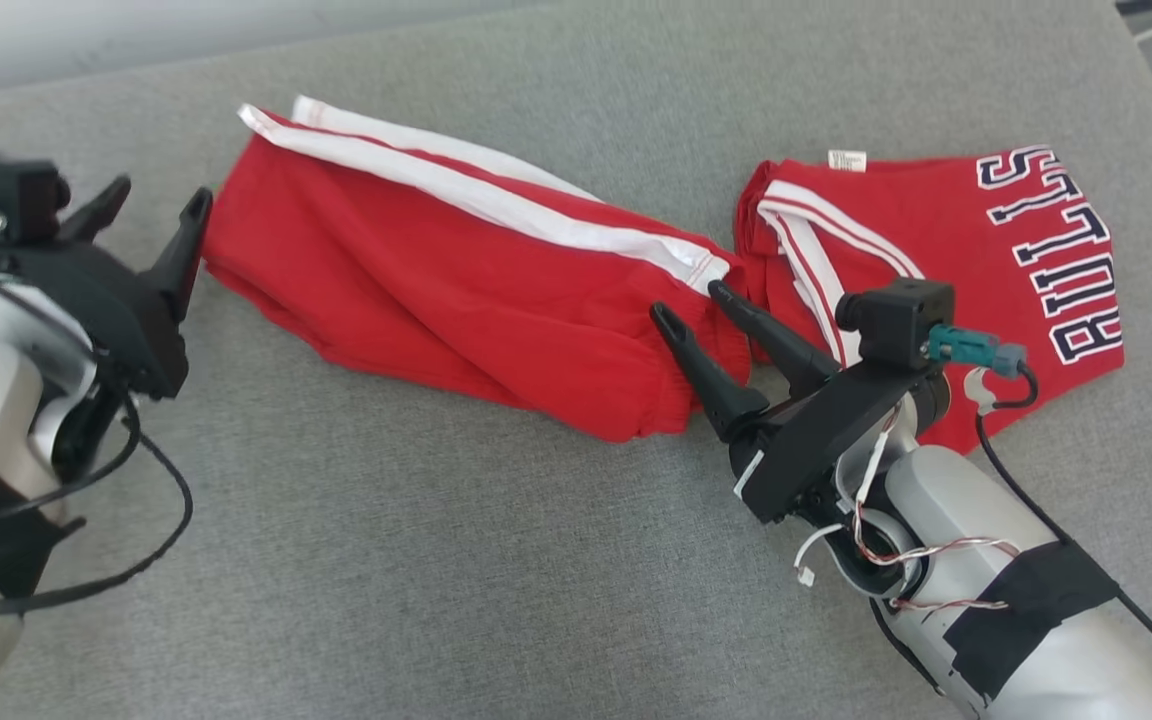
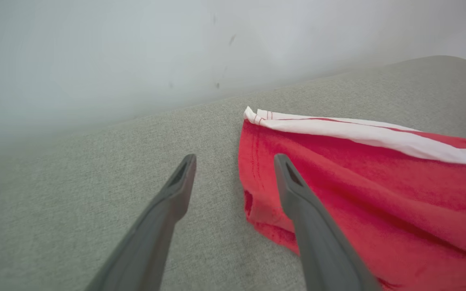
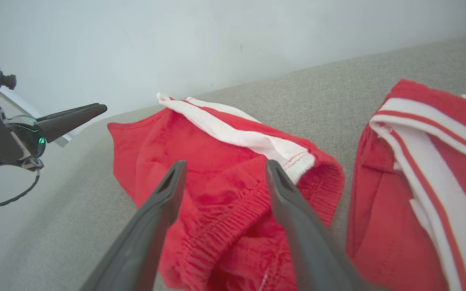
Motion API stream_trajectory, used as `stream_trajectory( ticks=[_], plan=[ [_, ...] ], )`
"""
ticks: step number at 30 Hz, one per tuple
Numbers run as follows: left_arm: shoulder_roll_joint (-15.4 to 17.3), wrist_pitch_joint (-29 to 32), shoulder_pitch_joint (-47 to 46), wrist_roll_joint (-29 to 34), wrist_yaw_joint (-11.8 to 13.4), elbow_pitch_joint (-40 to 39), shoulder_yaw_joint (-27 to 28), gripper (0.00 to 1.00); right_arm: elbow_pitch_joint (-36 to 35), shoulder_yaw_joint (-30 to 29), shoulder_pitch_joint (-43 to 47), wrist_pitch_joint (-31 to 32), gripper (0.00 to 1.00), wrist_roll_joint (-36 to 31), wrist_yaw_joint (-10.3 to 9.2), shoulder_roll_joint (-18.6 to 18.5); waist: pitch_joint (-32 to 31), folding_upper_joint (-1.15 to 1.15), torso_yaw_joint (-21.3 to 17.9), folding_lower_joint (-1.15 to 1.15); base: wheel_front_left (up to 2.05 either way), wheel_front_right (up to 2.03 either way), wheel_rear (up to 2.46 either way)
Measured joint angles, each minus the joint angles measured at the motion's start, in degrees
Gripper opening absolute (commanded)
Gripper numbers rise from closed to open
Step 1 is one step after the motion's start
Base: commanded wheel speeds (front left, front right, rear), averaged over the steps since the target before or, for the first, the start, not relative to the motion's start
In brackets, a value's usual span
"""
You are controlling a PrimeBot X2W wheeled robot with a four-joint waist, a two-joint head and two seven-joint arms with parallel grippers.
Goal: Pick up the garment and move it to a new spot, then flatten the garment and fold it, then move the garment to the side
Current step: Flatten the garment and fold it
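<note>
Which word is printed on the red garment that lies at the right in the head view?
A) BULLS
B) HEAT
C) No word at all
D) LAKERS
A: the dark, white-edged letters on the red garment spell BULLS, running sideways along its right part.

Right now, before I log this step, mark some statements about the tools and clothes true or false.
1. The left tool and right tool both stand open. True.
2. The right tool is clamped on the shorts. False: its fingers stand apart, holding nothing.
3. The BULLS jersey lies right of the shorts. True.
4. The shorts lie on the jersey. False: they lie side by side on the grey cushion.
</note>
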Motion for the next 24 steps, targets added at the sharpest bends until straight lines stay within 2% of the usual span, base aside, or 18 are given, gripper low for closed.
stream_trajectory(
  ticks=[5, 14, 24],
  plan=[
    [0.37, -0.71, 2.25, -3.07, 0.00, -0.94, -0.04, 1.00, -0.56, 0.51, 1.17, -0.75, 1.00, -0.45, 0.01, -0.12, -1.72, 0.00, 0.45, 0.00, 0.00, 0.00, 0.00],
    [0.01, -0.77, 4.53, -4.47, 0.00, -2.22, -1.65, 1.00, -0.81, 1.29, 1.90, -1.53, 1.00, -0.46, 0.01, -0.21, -2.28, 0.00, -0.48, 0.00, 0.00, 0.00, 0.00],
    [-0.03, 0.75, 6.15, -8.24, 0.00, 0.81, -1.04, 1.00, -2.89, 1.32, 1.92, -2.34, 1.00, -0.70, 0.01, -0.71, -0.59, 0.00, -2.58, 0.01, 0.00, 0.00, 0.00]
  ],
)
